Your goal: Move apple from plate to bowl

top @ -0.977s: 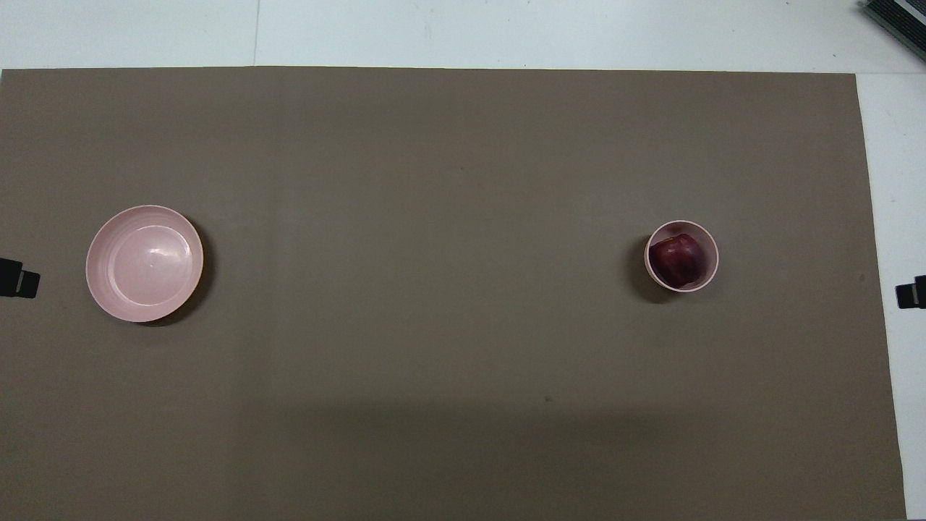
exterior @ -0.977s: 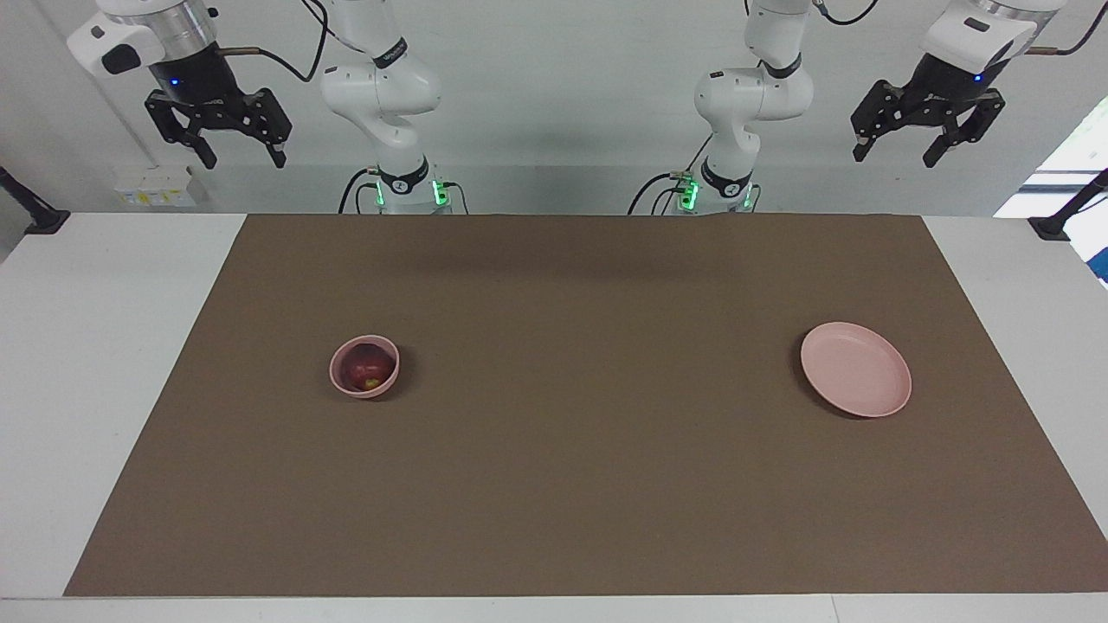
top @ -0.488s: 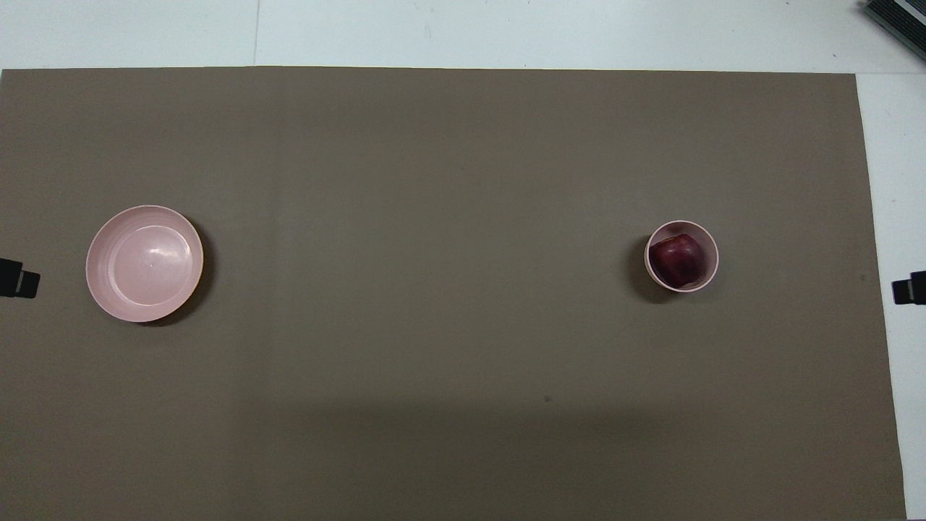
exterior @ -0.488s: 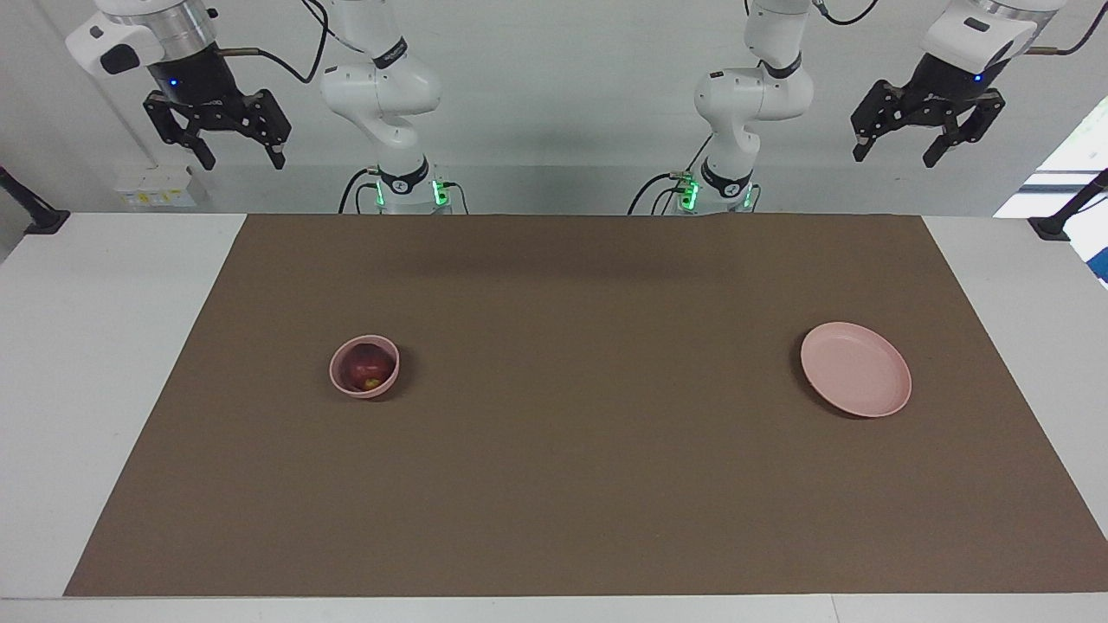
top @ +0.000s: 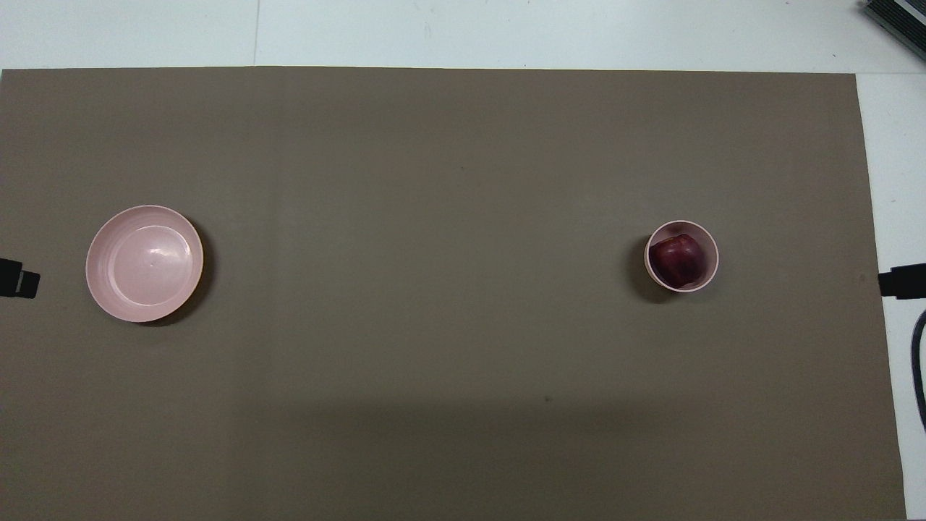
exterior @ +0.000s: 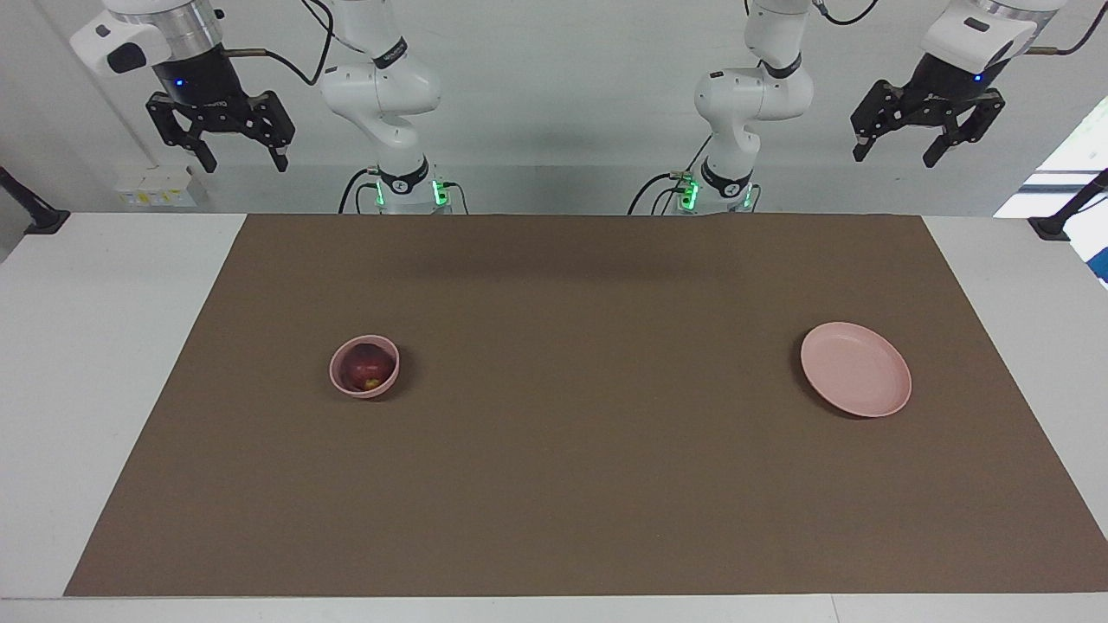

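the apple [exterior: 367, 367] sits inside the bowl [exterior: 364, 386], which stands on the brown mat [exterior: 571, 484] toward the right arm's end of the table [exterior: 78, 346]. the right pincer [exterior: 221, 143] hangs high in the air by that same end, well apart from the bowl and apple and touching nothing. its two fingers are spread apart with nothing between them. in the overhead view only a dark tip of it shows at the frame's edge [top: 901, 282], beside the mat's edge and level with the bowl [top: 712, 253] and the apple [top: 677, 260].

the plate [exterior: 855, 369] lies bare on the mat toward the left arm's end, well apart from the bowl, at about the same nearness to the robots. the left pincer [exterior: 928, 138] hangs high by that end of the table, its fingers spread and empty, far above the plate; this arm waits. in the overhead view its tip shows beside the plate [top: 145, 263] at the frame's edge [top: 18, 278].

compared with a second ago, the right pincer has shifted slightly toward the middle of the table in the facing view, and in the overhead view its tip reaches a little further into the frame, with a dark cable [top: 919, 362] now showing below it. the apple, bowl, plate and left pincer have not moved.
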Motion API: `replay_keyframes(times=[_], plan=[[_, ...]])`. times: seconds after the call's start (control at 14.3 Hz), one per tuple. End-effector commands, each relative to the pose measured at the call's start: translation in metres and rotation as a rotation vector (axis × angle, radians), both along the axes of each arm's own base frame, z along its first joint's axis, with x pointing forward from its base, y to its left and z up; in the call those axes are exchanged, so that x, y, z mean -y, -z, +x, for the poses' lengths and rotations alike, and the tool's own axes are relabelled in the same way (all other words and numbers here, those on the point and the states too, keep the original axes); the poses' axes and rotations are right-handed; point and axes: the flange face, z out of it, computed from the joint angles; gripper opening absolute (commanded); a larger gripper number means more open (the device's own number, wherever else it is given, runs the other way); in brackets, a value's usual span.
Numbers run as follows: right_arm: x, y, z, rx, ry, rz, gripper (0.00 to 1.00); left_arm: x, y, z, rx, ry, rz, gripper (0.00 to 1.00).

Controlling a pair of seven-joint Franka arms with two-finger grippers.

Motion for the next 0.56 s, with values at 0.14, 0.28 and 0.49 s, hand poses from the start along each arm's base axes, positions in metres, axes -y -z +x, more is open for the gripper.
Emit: replay_keyframes(times=[0.14,0.28,0.49], plan=[[0.0028,-0.0032,-0.0046,-0.019,0.007,-0.012,1.00,-0.0035,-0.0010,-0.0072,-0.002,0.002,0.017,1.00],[0.0029,-0.0024,-0.0057,-0.022,0.009,-0.011,1.00,-0.0025,-0.0014,-0.0068,0.003,0.004,0.016,1.00],[-0.0012,-0.0023,-0.0054,-0.017,0.040,0.036,1.00,-0.0028,-0.0001,-0.0081,-0.008,0.004,0.018,1.00]])
